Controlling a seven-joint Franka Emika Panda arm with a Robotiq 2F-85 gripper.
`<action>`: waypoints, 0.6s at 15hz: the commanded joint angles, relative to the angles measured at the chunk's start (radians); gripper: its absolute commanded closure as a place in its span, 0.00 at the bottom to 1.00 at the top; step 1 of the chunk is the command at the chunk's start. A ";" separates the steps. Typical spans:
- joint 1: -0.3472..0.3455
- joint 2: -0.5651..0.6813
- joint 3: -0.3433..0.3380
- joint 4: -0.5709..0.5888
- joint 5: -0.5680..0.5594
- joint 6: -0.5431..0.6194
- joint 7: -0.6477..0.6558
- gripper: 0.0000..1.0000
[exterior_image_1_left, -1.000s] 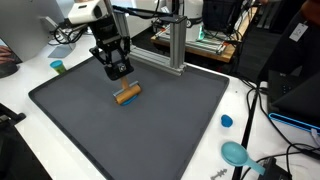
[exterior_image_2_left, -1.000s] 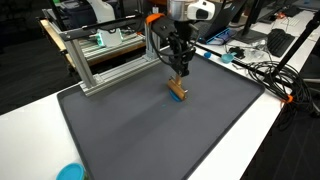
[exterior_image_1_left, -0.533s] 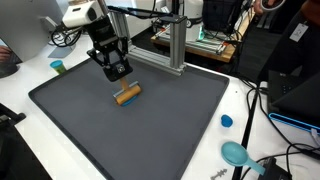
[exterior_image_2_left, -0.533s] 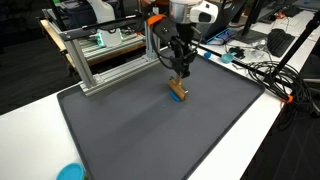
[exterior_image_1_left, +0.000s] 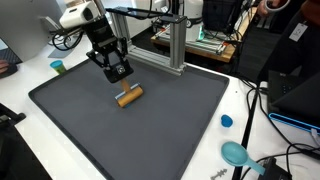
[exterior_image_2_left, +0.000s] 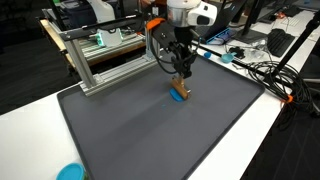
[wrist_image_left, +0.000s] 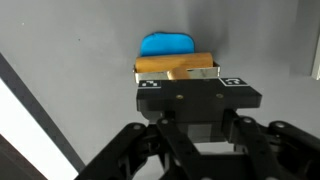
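The tan cylinder (exterior_image_1_left: 128, 96), with a blue piece (wrist_image_left: 166, 44) touching its far side in the wrist view, is held near the middle of the dark-matted tabletop (exterior_image_1_left: 160, 135). The gripper (exterior_image_1_left: 118, 73) hangs above and just beside it, holding it by its handle. Judged step: working the held cylinder over the blue piece.

From my feed: dark mat (exterior_image_1_left: 150, 135) on white table (exterior_image_2_left: 255, 125), aluminium frame (exterior_image_1_left: 176, 45) at its far edge. Off the mat I note a blue cap (exterior_image_1_left: 227, 121), teal disc (exterior_image_1_left: 236, 153), teal cup (exterior_image_1_left: 58, 67) and cables (exterior_image_2_left: 262, 72).
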 joint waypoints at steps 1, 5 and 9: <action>-0.012 0.074 0.032 -0.027 0.072 0.036 -0.046 0.78; -0.007 0.021 0.019 -0.006 0.086 0.057 -0.008 0.78; -0.021 -0.115 -0.024 -0.035 0.025 0.166 -0.007 0.78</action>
